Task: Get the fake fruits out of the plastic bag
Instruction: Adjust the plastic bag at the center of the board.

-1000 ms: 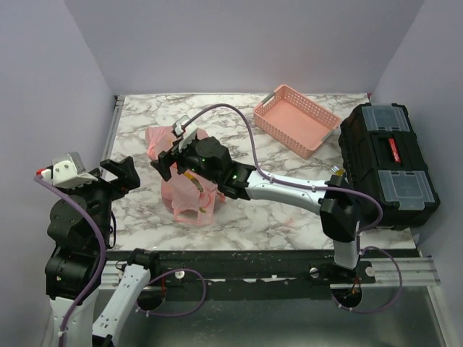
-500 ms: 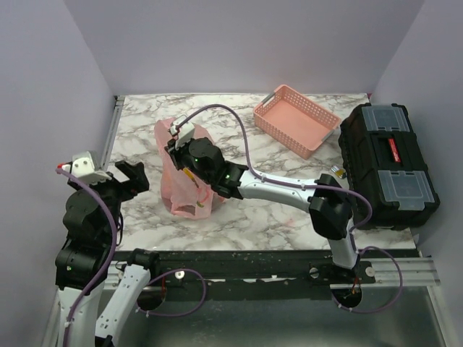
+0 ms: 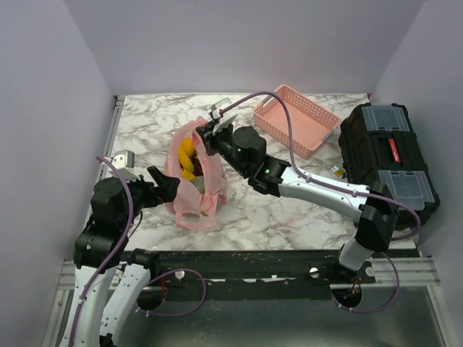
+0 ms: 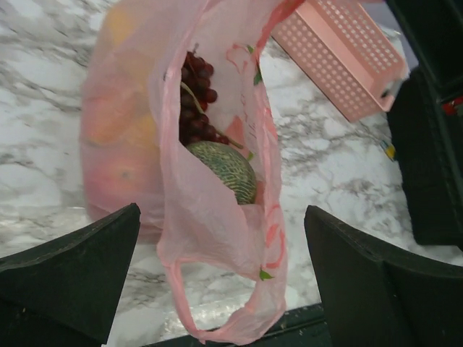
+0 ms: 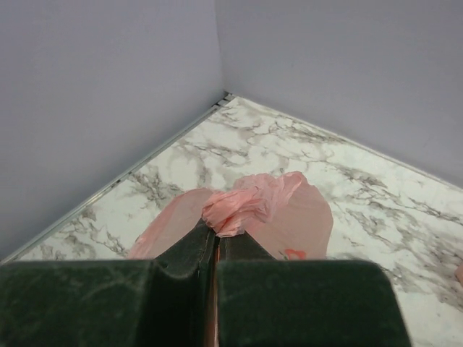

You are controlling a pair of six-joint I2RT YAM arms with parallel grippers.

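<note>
Marbled tabletop (image 3: 289, 213) under pale lilac walls is the setting for the plastic bag (image 3: 197, 194), which is held by its gathered top. We cannot tell whether its bottom rests on the marble. Our right tool (image 3: 211, 134) is clamped tight on that bunched top, the pink film squeezed in its grip in the right wrist view. Our left tool (image 3: 163, 185) is spread wide and holds nothing, aimed at the bag's side opening.

We judge the step in hand to be reaching in for a first fruit. To do it well, we would hold the top high so the mouth gapes. We would then send the left tool along the slit toward the melon (image 4: 226, 168), which lies nearest, the grape bunch (image 4: 197, 94) touching it from above, and close on fruit alone, not film.

The banana (image 3: 187, 155) shows only from above. Rounder orange-yellow shapes blur behind the film.
</note>
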